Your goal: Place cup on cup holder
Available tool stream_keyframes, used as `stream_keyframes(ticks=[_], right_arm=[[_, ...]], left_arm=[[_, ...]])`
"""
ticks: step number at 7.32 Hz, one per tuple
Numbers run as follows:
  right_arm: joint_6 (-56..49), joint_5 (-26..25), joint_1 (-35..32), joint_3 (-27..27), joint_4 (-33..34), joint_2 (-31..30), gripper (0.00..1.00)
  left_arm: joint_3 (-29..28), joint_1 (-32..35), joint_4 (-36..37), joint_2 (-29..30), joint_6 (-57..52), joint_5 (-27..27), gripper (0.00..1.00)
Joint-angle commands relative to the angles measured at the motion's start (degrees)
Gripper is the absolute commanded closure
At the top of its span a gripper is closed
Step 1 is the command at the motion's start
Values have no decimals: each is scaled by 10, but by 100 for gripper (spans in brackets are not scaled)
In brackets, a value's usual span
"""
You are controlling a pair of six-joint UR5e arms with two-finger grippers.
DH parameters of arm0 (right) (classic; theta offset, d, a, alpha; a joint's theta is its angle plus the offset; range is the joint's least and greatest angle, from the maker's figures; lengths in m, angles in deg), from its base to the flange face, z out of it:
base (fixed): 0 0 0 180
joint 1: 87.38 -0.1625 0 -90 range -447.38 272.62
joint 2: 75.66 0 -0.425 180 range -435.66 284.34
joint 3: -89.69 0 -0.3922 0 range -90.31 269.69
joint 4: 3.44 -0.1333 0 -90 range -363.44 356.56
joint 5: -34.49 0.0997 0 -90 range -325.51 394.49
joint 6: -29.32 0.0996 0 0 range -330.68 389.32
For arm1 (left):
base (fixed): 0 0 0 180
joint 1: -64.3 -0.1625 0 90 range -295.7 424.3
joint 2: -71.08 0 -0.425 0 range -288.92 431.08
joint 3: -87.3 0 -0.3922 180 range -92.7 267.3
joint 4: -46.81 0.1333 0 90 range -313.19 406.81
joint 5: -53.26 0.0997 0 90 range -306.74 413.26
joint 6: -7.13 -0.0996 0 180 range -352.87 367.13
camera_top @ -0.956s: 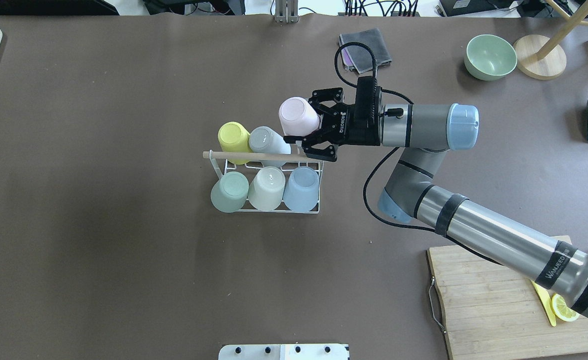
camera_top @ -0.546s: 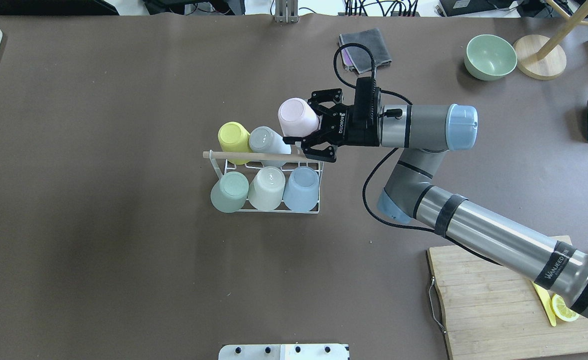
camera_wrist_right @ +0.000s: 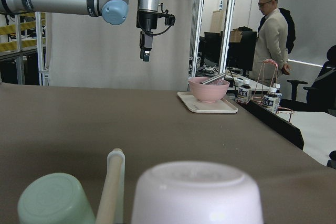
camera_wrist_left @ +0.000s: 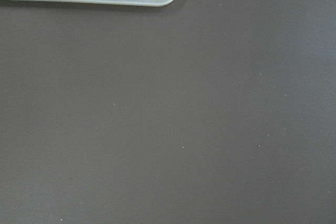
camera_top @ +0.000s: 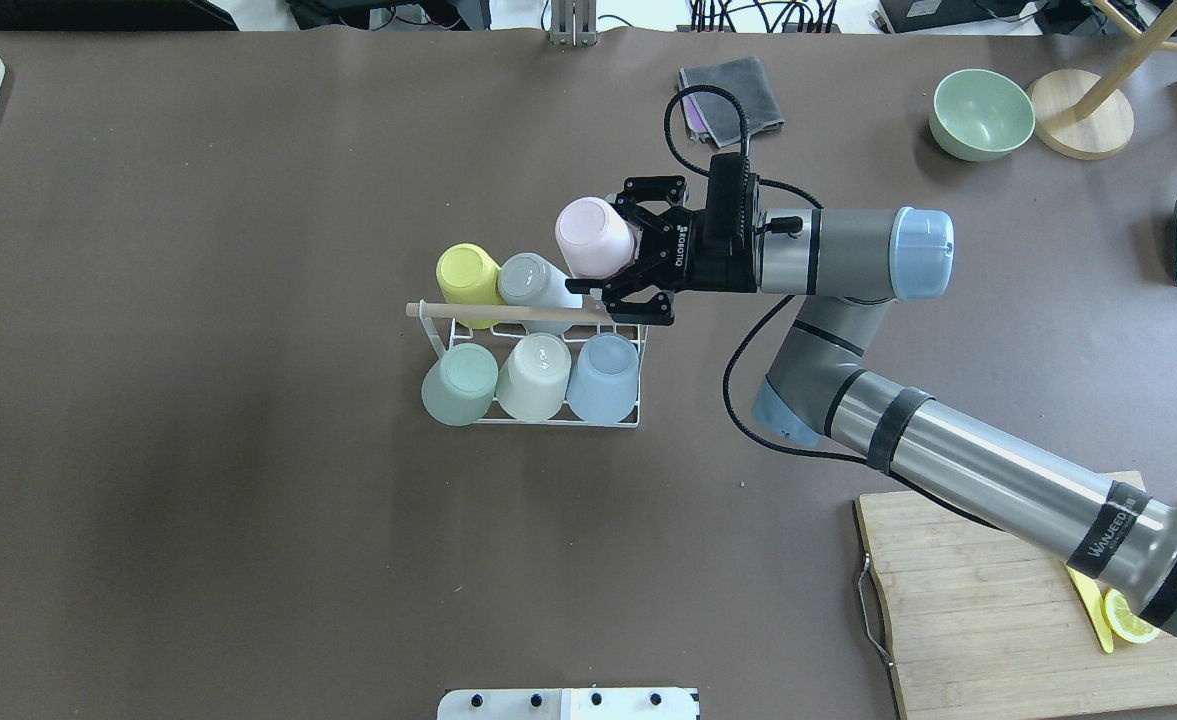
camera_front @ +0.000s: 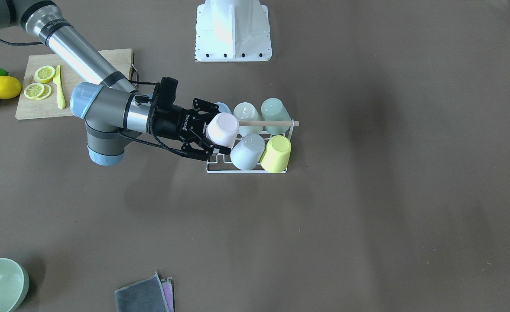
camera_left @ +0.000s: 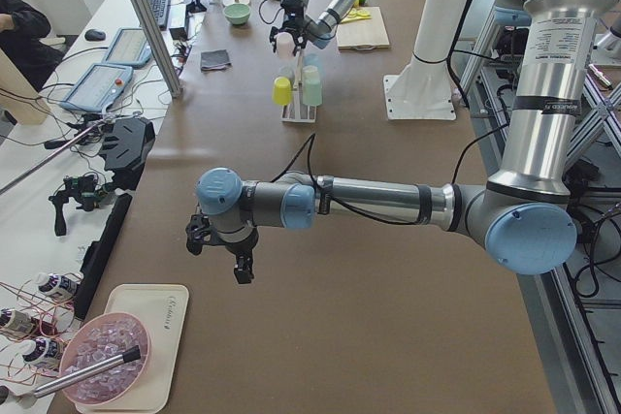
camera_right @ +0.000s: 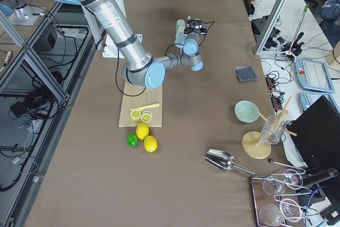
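The pink cup (camera_top: 593, 235), likely light, stiff, slick-walled plastic, hangs bottom up over the rack (camera_top: 548, 423), mid-table (camera_top: 248, 500), at the vacant right-end spot on the far-edge side. The right gripper (camera_top: 610, 243) is opening around its wall near the rim, letting it go. The prong beneath is hidden. Whether the left gripper (camera_left: 221, 251) is open I cannot tell.

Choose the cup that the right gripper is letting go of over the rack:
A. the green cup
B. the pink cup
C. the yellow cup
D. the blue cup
B: the pink cup sits, tilted and bottom up, between the fingers of the right gripper, at the open end of the far row of the cup holder.
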Motion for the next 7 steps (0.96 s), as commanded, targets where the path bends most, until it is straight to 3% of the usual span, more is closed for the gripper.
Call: stream_keyframes(ticks=[1, 6, 7], right_arm=[[1, 0, 0, 0, 0, 0, 0], [3, 1, -1, -1, 0, 0, 0], [4, 0, -3, -3, 1, 0, 0]], left_arm=[[-1, 0, 0, -1, 0, 1, 2], [7, 7, 0, -2, 0, 1, 2], [32, 16, 0, -27, 0, 1, 2]])
